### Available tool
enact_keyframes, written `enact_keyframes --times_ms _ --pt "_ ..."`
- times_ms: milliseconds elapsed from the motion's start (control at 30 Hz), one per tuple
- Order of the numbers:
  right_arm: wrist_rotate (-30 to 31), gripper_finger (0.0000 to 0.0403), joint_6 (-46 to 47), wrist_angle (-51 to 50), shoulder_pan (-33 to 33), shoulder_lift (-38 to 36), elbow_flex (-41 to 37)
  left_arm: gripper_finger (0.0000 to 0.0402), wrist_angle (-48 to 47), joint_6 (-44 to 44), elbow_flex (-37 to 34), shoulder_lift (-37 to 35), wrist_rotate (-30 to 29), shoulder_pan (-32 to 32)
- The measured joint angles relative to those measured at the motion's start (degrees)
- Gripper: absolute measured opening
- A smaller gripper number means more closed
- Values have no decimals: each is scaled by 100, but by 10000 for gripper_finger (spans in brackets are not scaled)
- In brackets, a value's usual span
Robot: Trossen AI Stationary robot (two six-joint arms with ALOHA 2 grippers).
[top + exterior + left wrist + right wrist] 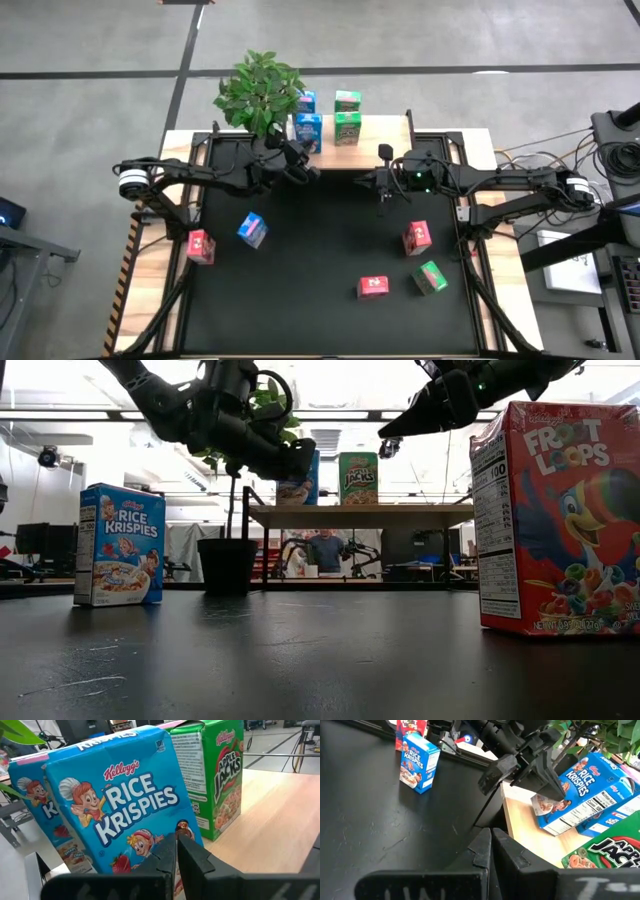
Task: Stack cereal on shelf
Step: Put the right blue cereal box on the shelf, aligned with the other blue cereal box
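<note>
Blue Rice Krispies box (120, 800) sits right at my clenched, empty left pincer (176, 851). One nudge and I topple it off the shelf (385, 150).

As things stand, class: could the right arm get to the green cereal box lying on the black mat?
Probably yes. The green box lies on the right arm's side, with open mat around it; only a red box stands nearby. The right end effector is shut, so it must open first.

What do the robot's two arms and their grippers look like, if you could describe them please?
Both arms are dark, slender and jointed, each with a white band near its base. The left gripper and right gripper each have two black, wedge-shaped fingers. A small green light glows on the right wrist.
</note>
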Motion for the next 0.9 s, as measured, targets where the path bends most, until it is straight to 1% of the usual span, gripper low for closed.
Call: enact_keyframes --times_ms 233,367,433,500,567,633,733,800,900 --pt "0 9 0 -54 -1 0 0 0 -9 200 6 0 2 -207" --pt "2 9 -7 -131 -7 0 0 0 -77 661 155 -99 12 -485" --pt "2 9 0 -172 -7 0 0 0 -399 1047 367 -231 17 -633" --pt "4 9 3 -198 -7 0 -1 0 -1100 1406 722 -394 24 -757" --pt "4 9 47 -209 -6 2 -2 0 -2257 1728 1269 -536 191 -799" --pt "4 9 57 -210 -4 4 -2 0 -3676 1881 1989 -601 611 -734" --pt "2 9 57 -214 -4 4 -2 0 -5681 2044 3174 -559 1550 -444" --pt "2 9 57 -214 -4 4 -2 0 -6683 2111 3869 -478 2100 -163" --pt "2 9 57 -214 -1 4 -2 0 -7547 2033 4630 -345 2498 333"
